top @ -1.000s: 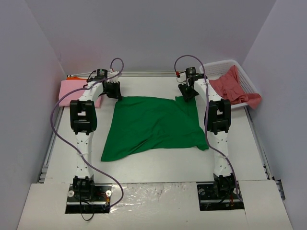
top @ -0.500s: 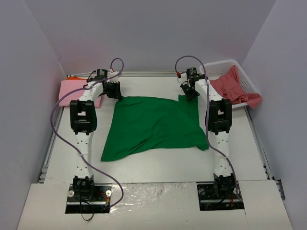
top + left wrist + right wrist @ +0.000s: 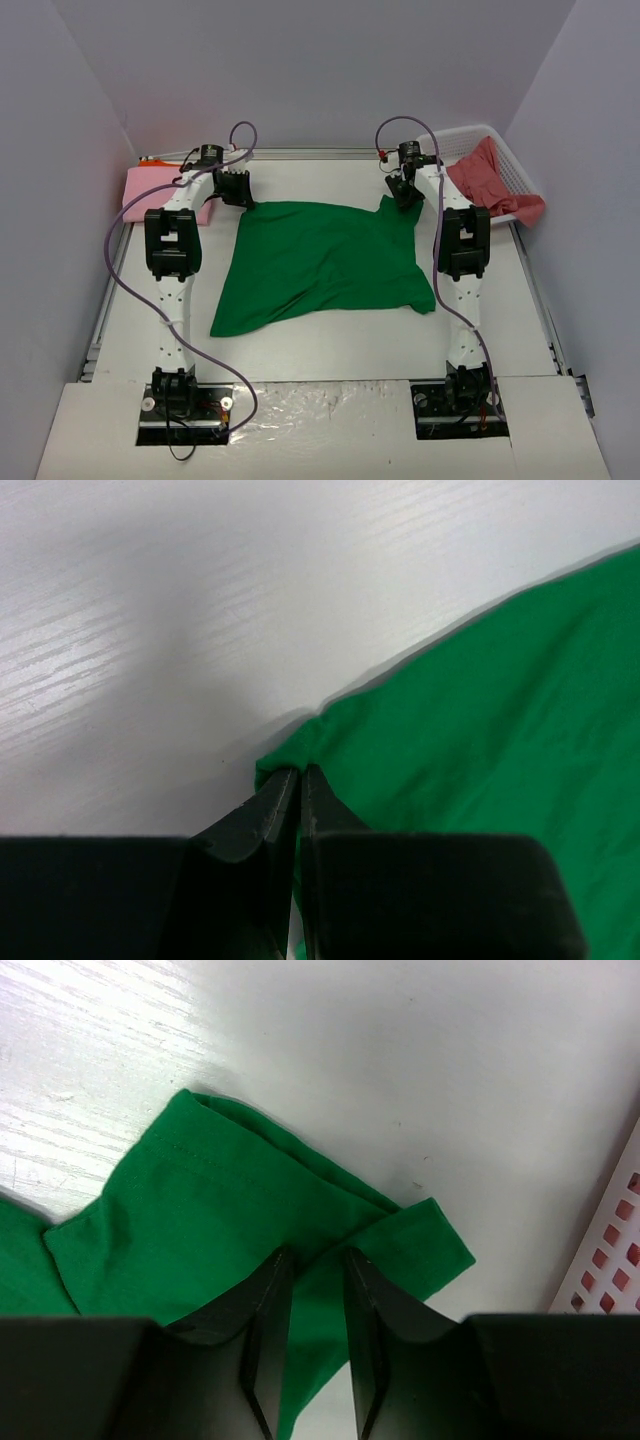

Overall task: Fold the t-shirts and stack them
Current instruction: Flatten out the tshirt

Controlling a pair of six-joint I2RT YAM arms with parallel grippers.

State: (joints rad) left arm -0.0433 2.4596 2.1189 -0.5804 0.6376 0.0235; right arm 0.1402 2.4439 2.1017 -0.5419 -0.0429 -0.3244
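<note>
A plain bright green shirt (image 3: 320, 265), a pale pink shirt (image 3: 150, 192) and a coral red shirt (image 3: 482, 178) are seen. The table (image 3: 330, 345) is finished in white with faint wood grain. The basket (image 3: 522, 182) is formed as a white lattice, and the cables (image 3: 110, 255) are coloured purple.

Corner of the bright green cloth shirt (image 3: 480, 730) vanishes inside the pinched left gripper (image 3: 298, 772). Only a sliver of the orange cloth shirt (image 3: 150, 160) peeks out behind the folded light pink shirt (image 3: 145, 190).
</note>
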